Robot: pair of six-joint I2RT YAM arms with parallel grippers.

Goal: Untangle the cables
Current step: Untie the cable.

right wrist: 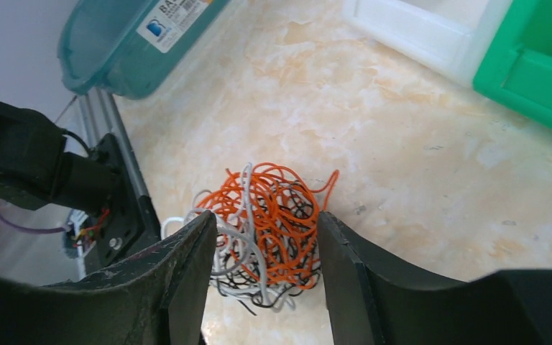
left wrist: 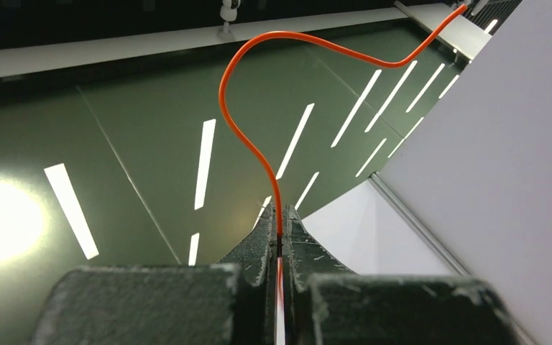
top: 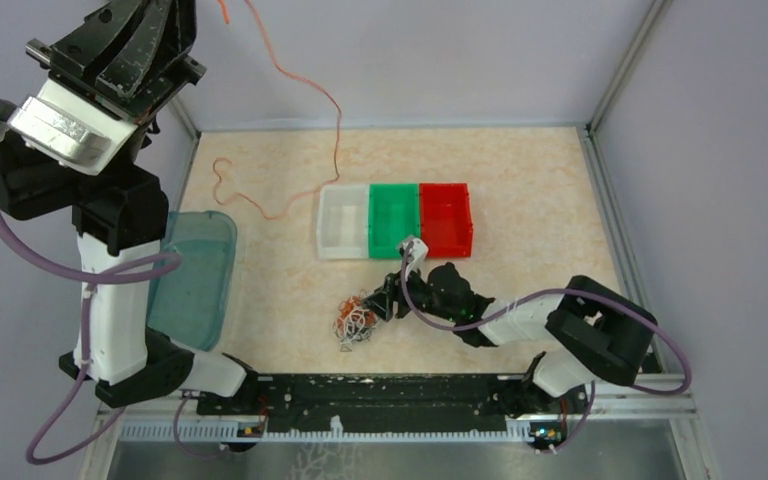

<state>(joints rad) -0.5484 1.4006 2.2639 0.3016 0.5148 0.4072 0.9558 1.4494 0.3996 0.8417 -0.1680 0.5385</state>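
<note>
A tangle of thin orange, white and black cables [top: 354, 321] lies on the table in front of the bins. In the right wrist view the tangle [right wrist: 269, 223] sits between my right gripper's [right wrist: 267, 219] spread fingers. That gripper is open and low over the table [top: 383, 302]. My left gripper [top: 185, 12] is raised high at the top left, its tips cut off by the frame edge. It is shut on one long orange cable [left wrist: 241, 136], pinched between the fingers [left wrist: 280, 233]. That cable [top: 335, 125] hangs down to the table and curls there, apart from the tangle.
White [top: 344, 222], green [top: 394, 220] and red [top: 446, 218] bins stand side by side mid-table. A teal plastic tub [top: 195, 265] lies at the left edge; it also shows in the right wrist view [right wrist: 129, 36]. Enclosure walls and metal rails ring the table.
</note>
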